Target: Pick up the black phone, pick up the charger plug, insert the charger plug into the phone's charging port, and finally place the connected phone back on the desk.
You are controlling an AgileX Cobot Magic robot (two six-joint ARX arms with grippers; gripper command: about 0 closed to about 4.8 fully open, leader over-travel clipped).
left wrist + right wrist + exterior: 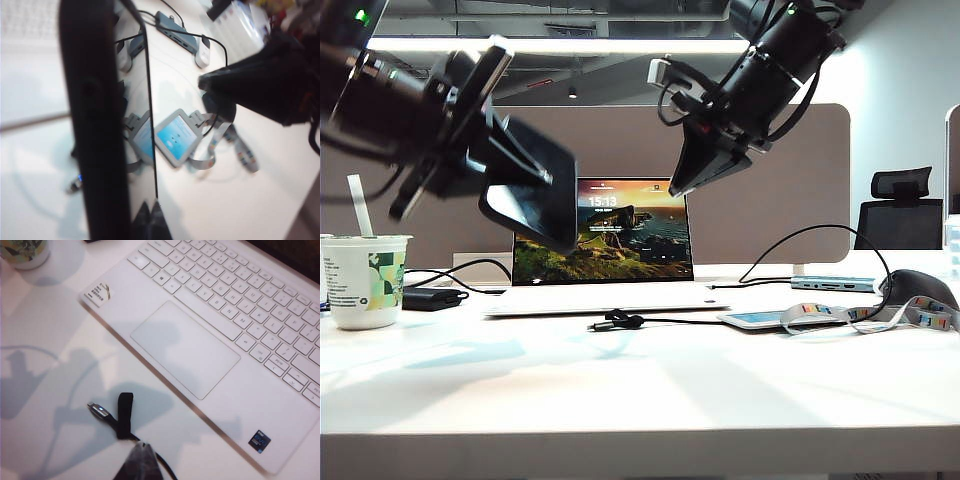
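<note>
My left gripper [485, 165] holds the black phone [535, 200] tilted in the air, left of the laptop screen. In the left wrist view the phone [95, 125] is a dark slab seen edge-on, and the gripper [150, 220] is shut on it. Its charging port is too small to make out. The charger plug [615, 321] lies on the white desk [650, 390] in front of the laptop, its cable running right. My right gripper [685, 180] hangs shut and empty above the laptop. In the right wrist view the right gripper [142, 452] hovers well above the plug [97, 410].
An open white laptop [605, 240] stands mid-desk. A paper cup [365, 280] and a black power brick [430, 298] sit at the left. A pale badge [765, 318], a lanyard [860, 312] and a hub [835, 284] lie at the right.
</note>
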